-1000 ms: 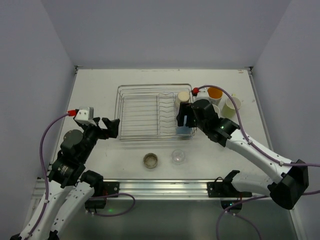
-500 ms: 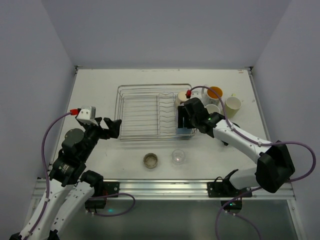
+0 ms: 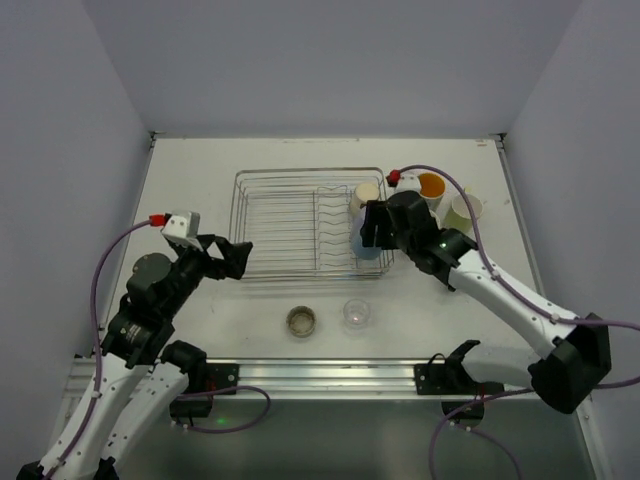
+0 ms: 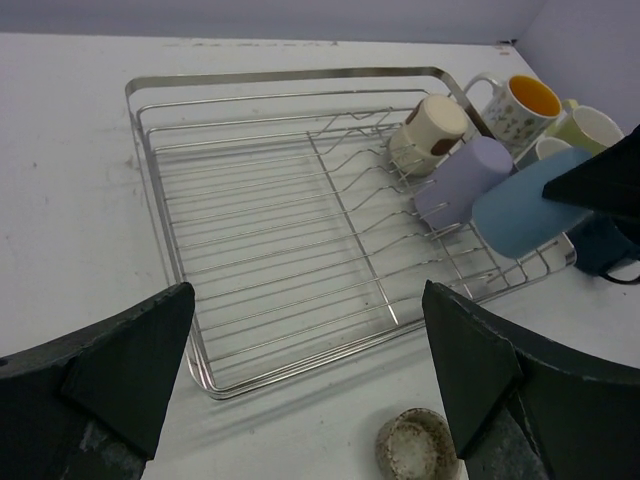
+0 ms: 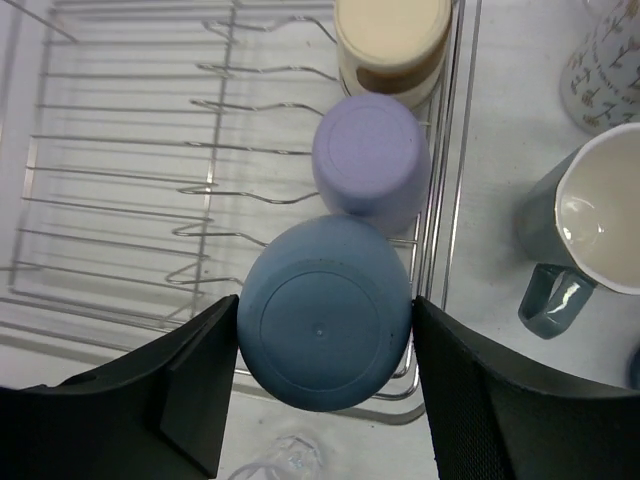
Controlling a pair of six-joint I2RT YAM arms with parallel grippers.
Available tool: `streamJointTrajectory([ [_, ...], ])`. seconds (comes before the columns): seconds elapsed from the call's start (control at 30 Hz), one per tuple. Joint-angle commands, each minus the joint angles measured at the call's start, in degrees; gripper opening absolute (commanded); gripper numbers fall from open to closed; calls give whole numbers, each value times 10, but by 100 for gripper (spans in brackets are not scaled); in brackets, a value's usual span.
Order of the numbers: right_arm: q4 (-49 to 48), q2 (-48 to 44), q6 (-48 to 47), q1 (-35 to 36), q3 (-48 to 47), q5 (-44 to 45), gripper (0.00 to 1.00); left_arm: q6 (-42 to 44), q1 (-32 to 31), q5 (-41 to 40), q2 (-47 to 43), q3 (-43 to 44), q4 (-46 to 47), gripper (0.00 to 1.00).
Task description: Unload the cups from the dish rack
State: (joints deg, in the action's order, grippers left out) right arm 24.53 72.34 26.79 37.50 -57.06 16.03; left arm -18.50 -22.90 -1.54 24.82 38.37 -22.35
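Observation:
The dish rack stands mid-table, with three cups in its right end. A cream cup is farthest back, a lavender cup sits in the middle, and a light blue cup is nearest, all bottom-up. My right gripper has a finger pressed against each side of the light blue cup. My left gripper hangs wide open and empty over the rack's near left corner.
Right of the rack stand a white mug with an orange inside, a yellow-green cup and a teal mug. A speckled cup and a clear glass stand in front of the rack.
My right gripper's fingers have narrowed onto the light blue cup, and the arm has stayed over the rack's right end. My left gripper has edged slightly right.

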Motion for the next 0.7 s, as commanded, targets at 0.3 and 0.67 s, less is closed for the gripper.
streamJointTrajectory([
  [0.3,-195,-239,71,2,78,-193,34,-206,3,337,56,-45,196,90],
  [0.67,-488,-177,230,22,145,-388,33,-384,2,465,95,-124,428,81],
])
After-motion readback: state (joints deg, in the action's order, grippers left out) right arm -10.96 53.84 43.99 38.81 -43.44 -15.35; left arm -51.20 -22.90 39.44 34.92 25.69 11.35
